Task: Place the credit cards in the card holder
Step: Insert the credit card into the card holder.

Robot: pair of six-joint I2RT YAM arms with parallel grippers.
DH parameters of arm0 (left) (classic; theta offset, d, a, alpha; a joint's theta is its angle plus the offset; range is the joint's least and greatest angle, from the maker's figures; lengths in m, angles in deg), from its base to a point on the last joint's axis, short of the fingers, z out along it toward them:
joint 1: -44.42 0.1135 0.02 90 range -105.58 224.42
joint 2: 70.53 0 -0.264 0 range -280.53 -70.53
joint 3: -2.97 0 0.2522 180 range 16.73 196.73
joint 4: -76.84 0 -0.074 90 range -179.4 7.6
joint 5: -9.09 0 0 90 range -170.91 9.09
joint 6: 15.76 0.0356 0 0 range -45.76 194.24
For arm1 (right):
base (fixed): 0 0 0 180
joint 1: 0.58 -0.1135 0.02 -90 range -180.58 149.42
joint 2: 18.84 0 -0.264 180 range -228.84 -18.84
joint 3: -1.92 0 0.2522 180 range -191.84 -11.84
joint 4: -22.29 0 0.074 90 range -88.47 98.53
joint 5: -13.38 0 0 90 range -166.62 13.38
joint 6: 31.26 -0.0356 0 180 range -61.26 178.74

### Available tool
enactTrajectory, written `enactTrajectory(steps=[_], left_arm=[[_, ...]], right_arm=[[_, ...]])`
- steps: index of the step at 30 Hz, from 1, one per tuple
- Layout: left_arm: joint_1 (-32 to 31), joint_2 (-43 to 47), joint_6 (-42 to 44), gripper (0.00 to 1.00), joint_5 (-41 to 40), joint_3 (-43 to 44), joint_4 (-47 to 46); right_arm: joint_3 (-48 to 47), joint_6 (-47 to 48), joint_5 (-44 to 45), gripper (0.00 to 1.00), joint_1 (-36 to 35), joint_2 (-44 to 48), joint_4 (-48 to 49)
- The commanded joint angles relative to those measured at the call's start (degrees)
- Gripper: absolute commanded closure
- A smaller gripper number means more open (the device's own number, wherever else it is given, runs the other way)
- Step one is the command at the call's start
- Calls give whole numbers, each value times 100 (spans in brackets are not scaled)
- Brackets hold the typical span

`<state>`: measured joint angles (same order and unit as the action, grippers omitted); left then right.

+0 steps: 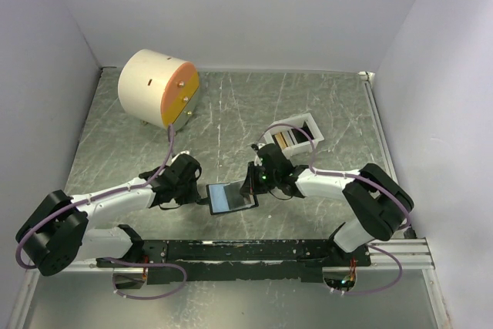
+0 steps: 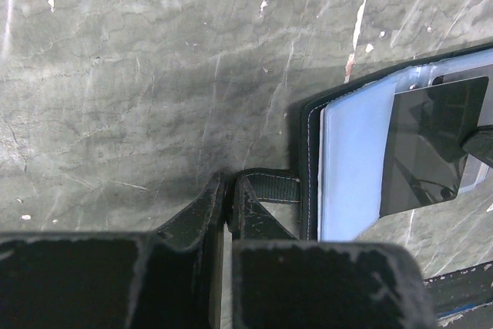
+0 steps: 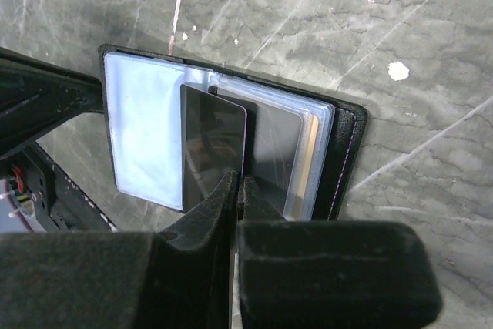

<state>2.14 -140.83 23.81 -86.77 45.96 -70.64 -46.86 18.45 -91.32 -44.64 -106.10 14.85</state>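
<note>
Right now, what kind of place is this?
Probably a robot lab test booth: plain white walls box in a marbled grey table, with the left arm and right arm bolted to a black rail.

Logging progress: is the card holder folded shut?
No, the card holder lies open, clear sleeves showing, the right gripper holding a card over them.

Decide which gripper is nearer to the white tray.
Right. The right gripper pinches a card close to the white tray; the left gripper, clamping the card holder by its strap, sits farther left.
</note>
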Motion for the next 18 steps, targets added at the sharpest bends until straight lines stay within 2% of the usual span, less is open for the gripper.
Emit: enactTrajectory(steps=[1, 18], left_arm=[[-23, -84, 44, 89, -151, 116, 135], [-22, -98, 77, 89, -222, 179, 251]], right_arm=[[-184, 410, -118, 100, -25, -104, -481], [-533, 478, 274, 100, 2, 9, -1308]])
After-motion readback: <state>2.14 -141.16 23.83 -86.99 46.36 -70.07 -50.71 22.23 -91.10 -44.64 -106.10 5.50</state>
